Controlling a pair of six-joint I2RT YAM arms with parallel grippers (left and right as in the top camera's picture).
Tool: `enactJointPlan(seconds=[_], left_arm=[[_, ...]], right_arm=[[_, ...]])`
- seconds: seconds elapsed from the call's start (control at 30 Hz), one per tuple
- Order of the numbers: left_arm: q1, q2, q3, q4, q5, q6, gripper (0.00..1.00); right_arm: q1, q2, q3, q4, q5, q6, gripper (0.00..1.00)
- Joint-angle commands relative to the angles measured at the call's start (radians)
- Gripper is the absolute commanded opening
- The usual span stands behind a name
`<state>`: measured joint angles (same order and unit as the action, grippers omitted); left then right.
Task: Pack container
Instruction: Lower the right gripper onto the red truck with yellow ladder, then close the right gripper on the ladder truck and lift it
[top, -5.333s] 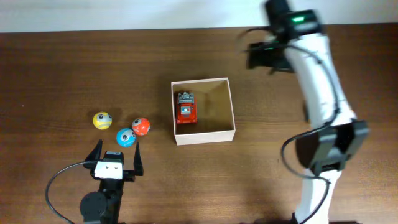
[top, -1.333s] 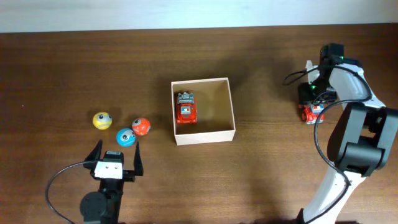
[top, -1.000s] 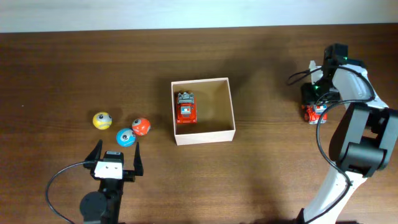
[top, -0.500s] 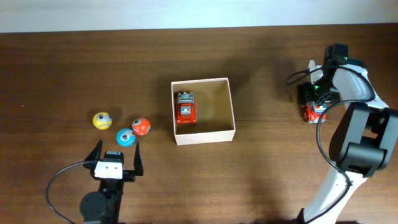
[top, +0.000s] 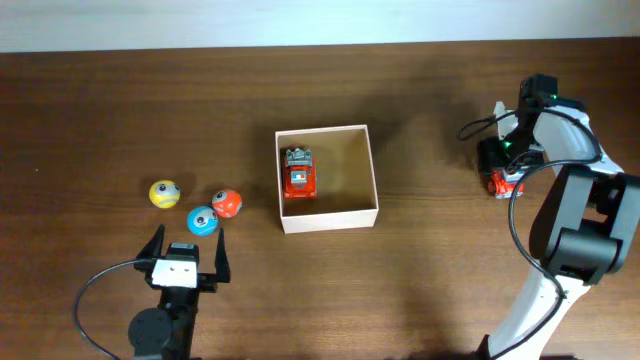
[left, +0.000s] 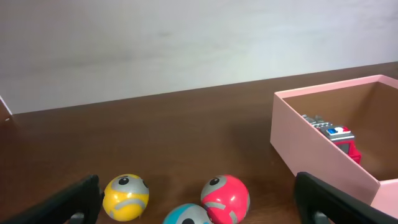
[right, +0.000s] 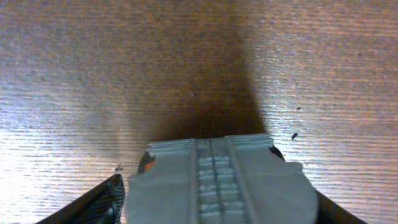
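Note:
The container (top: 371, 170) is a shallow white-walled box with a tan inside, in the middle of the table. One red toy truck (top: 299, 172) lies in its left half. It shows in the left wrist view (left: 336, 134) too, inside the container (left: 311, 140). A second red toy truck (top: 505, 180) stands on the table at the far right. My right gripper (top: 500, 160) is down over it. In the right wrist view the truck's grey ladder top (right: 214, 180) fills the space between the open fingers (right: 217, 208). My left gripper (top: 190, 243) is open and empty at the front left.
Three face-painted balls lie left of the container: yellow (top: 164, 194), blue (top: 202, 220) and red (top: 227, 203). They sit just ahead of my left gripper (left: 196, 208) in its wrist view: yellow (left: 126, 197), blue (left: 186, 214), red (left: 225, 198).
My right arm has swung from the back of the table down onto the truck at the far right and has barely shifted over the last second. The truck and left arm have not moved.

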<state>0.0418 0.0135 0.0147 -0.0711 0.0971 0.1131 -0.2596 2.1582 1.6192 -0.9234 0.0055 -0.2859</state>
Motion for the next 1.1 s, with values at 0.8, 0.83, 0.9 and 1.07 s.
enactJointPlan(seconds=[0.8, 0.83, 0.9, 1.07], left_arm=[[0.002, -0.007, -0.006, -0.001, -0.007, 0.016, 0.99], [0.002, -0.007, -0.006, -0.001, -0.007, 0.016, 0.99], [0.002, -0.007, -0.006, -0.002, -0.007, 0.016, 0.99], [0.002, -0.007, -0.006, -0.002, -0.007, 0.016, 0.99]], right_arm=[[-0.002, -0.018, 0.121, -0.068, -0.251, 0.006, 0.64], [-0.002, -0.018, 0.135, -0.077, -0.279, 0.006, 0.64], [-0.002, -0.018, 0.169, -0.103, -0.352, 0.006, 0.64], [-0.002, -0.018, 0.230, -0.138, -0.431, 0.005, 0.64]])
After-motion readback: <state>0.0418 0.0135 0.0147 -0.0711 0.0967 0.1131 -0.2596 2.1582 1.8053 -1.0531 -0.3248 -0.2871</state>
